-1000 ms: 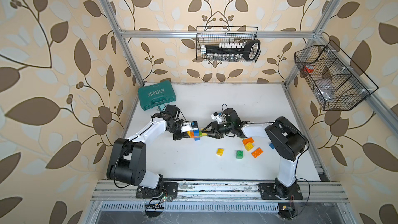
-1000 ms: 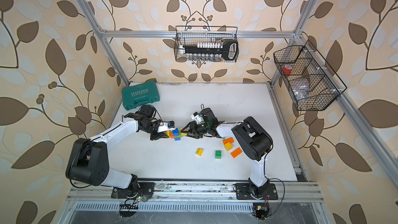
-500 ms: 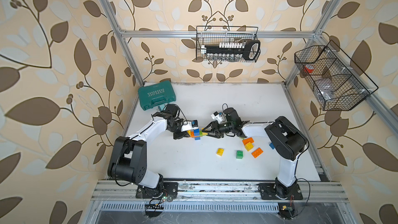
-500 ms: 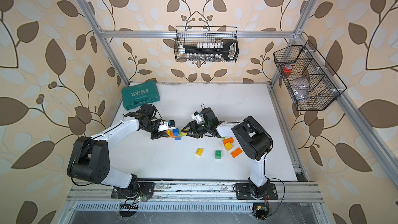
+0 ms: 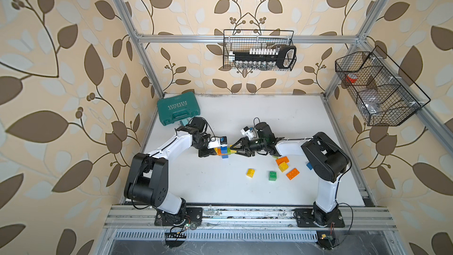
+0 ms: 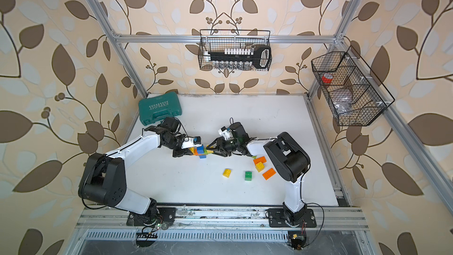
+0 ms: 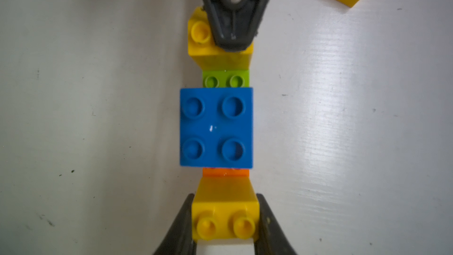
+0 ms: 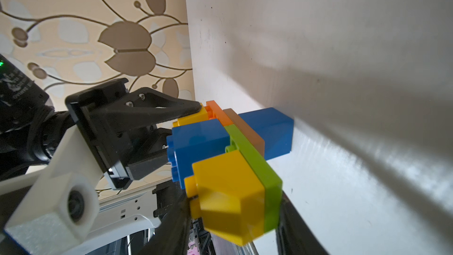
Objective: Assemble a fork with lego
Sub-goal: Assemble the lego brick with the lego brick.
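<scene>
A joined lego piece (image 5: pixel 223 150) (image 6: pixel 201 150) of yellow, green, blue, orange and brown bricks lies mid-table between both arms. My left gripper (image 5: pixel 213 152) (image 7: pixel 225 201) is shut on the yellow brick (image 7: pixel 225 219) at one end. At the other end my right gripper (image 5: pixel 233 152) (image 8: pixel 232 222) is shut across the yellow brick (image 8: pixel 228 192) and the green plate (image 8: pixel 259 168). A blue brick (image 7: pixel 216 127) tops the middle. The lower blue brick (image 8: pixel 269 131) looks to touch the table.
Loose bricks lie near the right arm: yellow (image 5: pixel 250 172), green (image 5: pixel 272 175), orange (image 5: pixel 282 160), yellow (image 5: pixel 283 167), orange (image 5: pixel 292 174), blue (image 5: pixel 309 166). A teal tool case (image 5: pixel 178 109) sits at the back left. Wire baskets (image 5: pixel 259 50) (image 5: pixel 377 89) hang on the walls.
</scene>
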Robot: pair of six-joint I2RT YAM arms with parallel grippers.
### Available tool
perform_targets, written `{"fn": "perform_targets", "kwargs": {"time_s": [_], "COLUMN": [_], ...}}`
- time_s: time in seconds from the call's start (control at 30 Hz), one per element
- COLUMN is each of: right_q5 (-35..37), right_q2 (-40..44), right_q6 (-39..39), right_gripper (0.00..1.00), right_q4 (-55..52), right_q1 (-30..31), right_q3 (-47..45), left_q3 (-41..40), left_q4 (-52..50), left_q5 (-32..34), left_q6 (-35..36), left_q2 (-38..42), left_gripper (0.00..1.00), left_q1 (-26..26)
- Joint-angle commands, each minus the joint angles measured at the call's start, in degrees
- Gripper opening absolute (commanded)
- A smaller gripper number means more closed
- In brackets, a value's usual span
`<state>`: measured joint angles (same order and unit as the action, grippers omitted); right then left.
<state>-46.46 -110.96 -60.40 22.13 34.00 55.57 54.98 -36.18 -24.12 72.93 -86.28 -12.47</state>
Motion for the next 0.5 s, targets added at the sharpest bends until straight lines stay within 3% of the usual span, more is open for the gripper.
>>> {"fn": "perform_targets", "kwargs": {"time_s": [0.0, 0.17, 0.47], "right_q5": [0.3, 0.4, 0.1], "right_q2": [-2.2, -2.6, -2.9], "right_q6": [0.2, -0.1, -0.6], "right_gripper": [0.5, 0.5, 0.5], "right_q4": [-0.9, -0.5, 0.5], "right_q1": [0.0, -0.1, -0.2], "right_q3": [-0.3, -0.5, -1.0], "left_q3": [-1.7, -2.5, 1.6], "left_q4": [-1.8, 0.6, -4.7], "left_q5": [3.9, 5.9, 5.5], "left_q6": [1.4, -1.1, -3.2], "left_q2": [-1.2, -1.6, -5.8], "left_gripper": [0.0, 0.0, 0.0], "left_q1": [-0.6, -1.0, -1.7]}}
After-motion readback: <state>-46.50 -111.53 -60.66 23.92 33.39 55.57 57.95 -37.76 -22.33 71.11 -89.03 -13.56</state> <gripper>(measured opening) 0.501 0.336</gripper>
